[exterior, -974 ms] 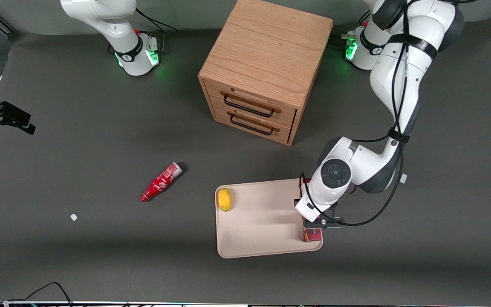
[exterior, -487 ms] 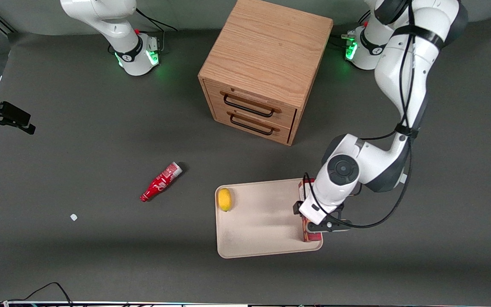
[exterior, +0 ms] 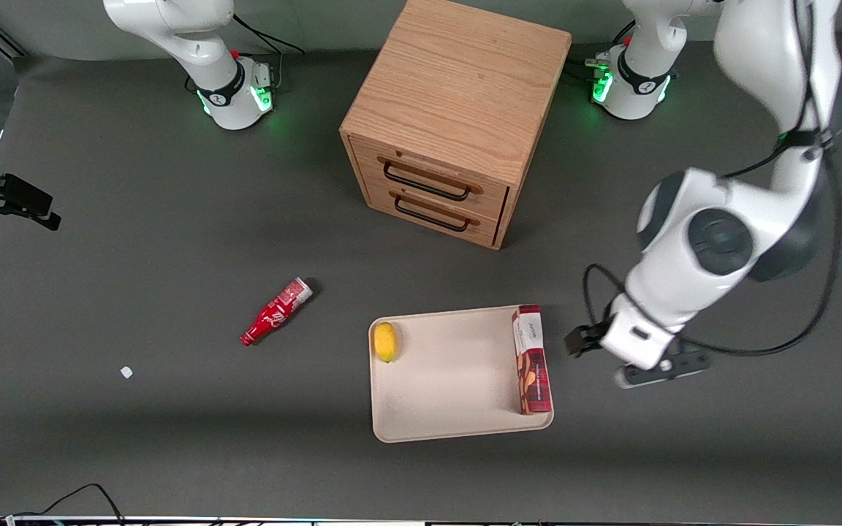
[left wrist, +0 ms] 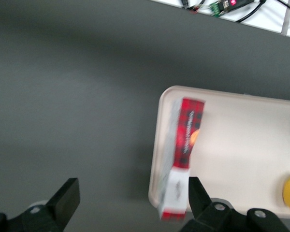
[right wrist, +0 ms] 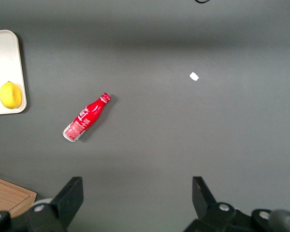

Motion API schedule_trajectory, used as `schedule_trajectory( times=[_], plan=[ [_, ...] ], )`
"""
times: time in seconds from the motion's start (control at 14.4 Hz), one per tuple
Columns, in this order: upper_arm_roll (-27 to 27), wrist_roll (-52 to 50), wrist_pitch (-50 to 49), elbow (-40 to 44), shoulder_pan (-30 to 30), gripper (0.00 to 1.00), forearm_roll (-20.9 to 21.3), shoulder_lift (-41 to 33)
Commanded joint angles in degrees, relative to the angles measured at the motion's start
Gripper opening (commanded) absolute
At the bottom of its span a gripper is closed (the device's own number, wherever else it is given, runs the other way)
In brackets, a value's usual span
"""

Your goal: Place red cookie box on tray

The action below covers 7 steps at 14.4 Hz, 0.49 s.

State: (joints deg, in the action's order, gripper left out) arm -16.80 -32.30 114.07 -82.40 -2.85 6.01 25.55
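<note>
The red cookie box [exterior: 531, 359] lies flat on the cream tray [exterior: 450, 380], along the tray's rim toward the working arm's end, its white end panel pointing toward the drawer cabinet. My gripper [exterior: 636, 351] hangs raised above bare table beside the tray, toward the working arm's end, apart from the box. In the left wrist view the gripper [left wrist: 131, 198] is open, its black fingers [left wrist: 67, 195] spread wide with grey table, the tray's edge and the box's white end showing between them. The box [left wrist: 183, 145] and the tray [left wrist: 241, 140] lie well below it.
A yellow lemon [exterior: 386, 341] rests on the tray at its rim toward the parked arm's end. A red soda bottle [exterior: 276, 311] lies on the table farther that way, with a white scrap [exterior: 126, 372] past it. The wooden drawer cabinet [exterior: 457, 117] stands farther from the front camera.
The gripper was down on the box over the tray. It has let go, risen and swung off toward the working arm's end. The box stays on the tray.
</note>
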Motion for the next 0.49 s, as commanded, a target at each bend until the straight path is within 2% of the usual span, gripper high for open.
schedule_trajectory(
  times=[0.0,0.28,0.42],
  plan=[
    [0.1,9.59,-7.69,-5.39,6.17,1.0,-3.37,-9.53],
    [2.48,24.01,-15.96,-8.73,12.15,1.0,-3.55,-18.15],
    [2.57,27.72,-17.12,-12.85,15.06,1.0,-3.72,-23.68]
  ],
)
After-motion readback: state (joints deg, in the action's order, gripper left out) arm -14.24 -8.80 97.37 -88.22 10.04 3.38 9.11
